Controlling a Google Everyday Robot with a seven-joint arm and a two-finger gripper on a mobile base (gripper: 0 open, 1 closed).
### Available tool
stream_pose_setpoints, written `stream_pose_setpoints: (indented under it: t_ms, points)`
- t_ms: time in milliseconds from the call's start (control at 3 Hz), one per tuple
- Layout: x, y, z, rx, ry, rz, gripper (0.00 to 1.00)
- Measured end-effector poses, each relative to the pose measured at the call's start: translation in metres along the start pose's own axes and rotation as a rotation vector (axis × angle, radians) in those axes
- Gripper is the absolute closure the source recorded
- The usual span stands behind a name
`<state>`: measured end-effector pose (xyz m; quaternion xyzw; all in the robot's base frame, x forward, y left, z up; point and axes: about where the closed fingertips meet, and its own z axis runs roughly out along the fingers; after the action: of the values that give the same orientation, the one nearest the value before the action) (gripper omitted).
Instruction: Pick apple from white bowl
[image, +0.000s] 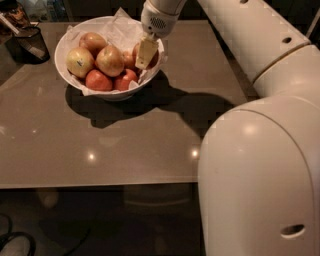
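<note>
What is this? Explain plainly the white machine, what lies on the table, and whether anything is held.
The big white shape is a robot's body; its one arm reaches across the table. The single camera looks down from above, close to the body. At the arm's end sits the gripper, down in the right side of the white bowl, at a deep-red apple that it partly hides. The bowl, lined with crumpled paper, holds several more, among them a yellow-green apple. A dark mesh cup stands at the far left. The apple is gripped.
</note>
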<state>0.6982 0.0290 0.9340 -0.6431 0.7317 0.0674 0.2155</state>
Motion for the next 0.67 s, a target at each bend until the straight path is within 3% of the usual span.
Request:
stream_pose_setpoints:
  t_ms: [333,667]
  points:
    - [-0.011,0.0,-0.035,0.005,-0.009,0.023,1.0]
    - [-0.031,-0.003,-0.067,0.019,-0.067,0.009,1.0]
